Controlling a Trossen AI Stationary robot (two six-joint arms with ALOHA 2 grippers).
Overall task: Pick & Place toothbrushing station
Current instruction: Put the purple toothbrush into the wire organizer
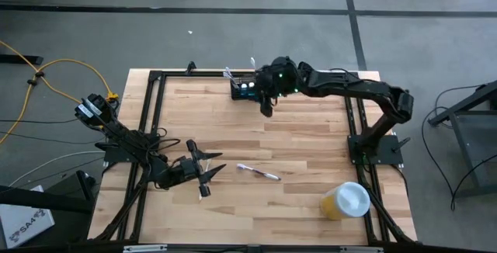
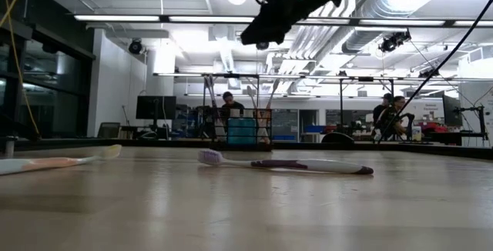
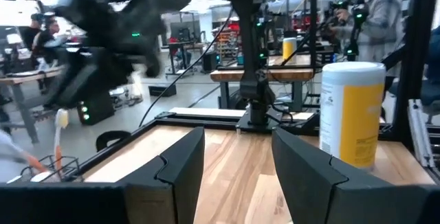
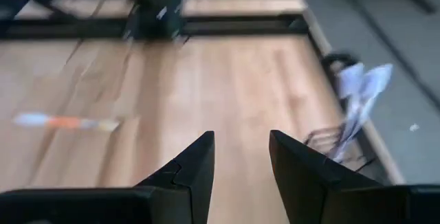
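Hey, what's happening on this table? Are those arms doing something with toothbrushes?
Nothing is being held right now. The right gripper hangs open in the air just beside the small black caddy at the far edge of the table. The left gripper is raised near the front, open too. A purple toothbrush lies loose mid-table, an orange one lies by the left gripper, and a yellow cup stands at the front right.

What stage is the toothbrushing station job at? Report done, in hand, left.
Done: several toothbrushes stand in the station. The toothbrushing station sits at the table's far edge, and a purple toothbrush lies loose mid-table.
In hand: nothing. The right gripper is beside the station, open and empty.
Left: grasping and placing. The left gripper waits open near the front left.
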